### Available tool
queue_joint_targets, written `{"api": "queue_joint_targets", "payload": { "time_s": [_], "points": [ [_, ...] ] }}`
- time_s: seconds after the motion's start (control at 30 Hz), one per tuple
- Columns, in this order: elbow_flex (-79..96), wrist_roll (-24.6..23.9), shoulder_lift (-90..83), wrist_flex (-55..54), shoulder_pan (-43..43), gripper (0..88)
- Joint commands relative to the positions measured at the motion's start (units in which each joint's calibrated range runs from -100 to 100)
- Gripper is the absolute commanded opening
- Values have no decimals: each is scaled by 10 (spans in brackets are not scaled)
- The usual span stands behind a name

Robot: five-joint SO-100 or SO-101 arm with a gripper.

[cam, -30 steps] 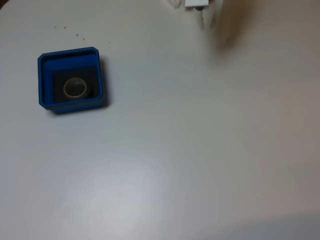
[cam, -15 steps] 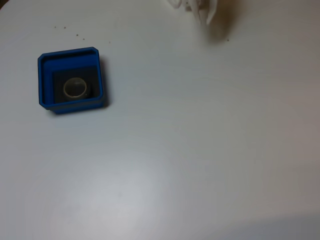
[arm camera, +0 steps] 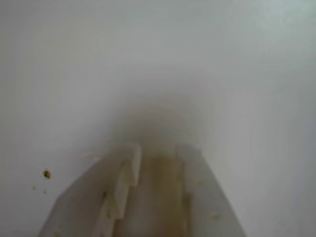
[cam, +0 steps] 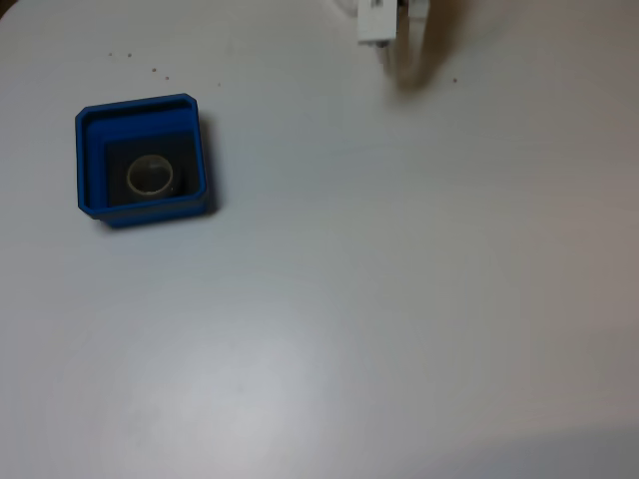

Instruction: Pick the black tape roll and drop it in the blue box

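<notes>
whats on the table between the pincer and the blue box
Nothing: in the fixed view, bare white table lies between the white pincer at the top edge and the square blue plastic box, which holds the small black tape roll.

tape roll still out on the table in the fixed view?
No. The black tape roll lies on the dark floor inside the blue box, enclosed by its walls, not on the table.

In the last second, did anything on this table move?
Only the arm's white gripper at the fixed view's top edge shifted about a little, staying up there. The black tape roll lay in the blue box throughout, and neither has moved.
</notes>
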Motion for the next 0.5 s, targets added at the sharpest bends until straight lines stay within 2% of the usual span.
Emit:
{"api": "queue_joint_targets", "payload": {
  "time_s": [0.0, 0.47],
  "points": [
    [74, 2, -15, -10, -2, 7],
    [88, 2, -53, -11, -5, 8]
  ]
}}
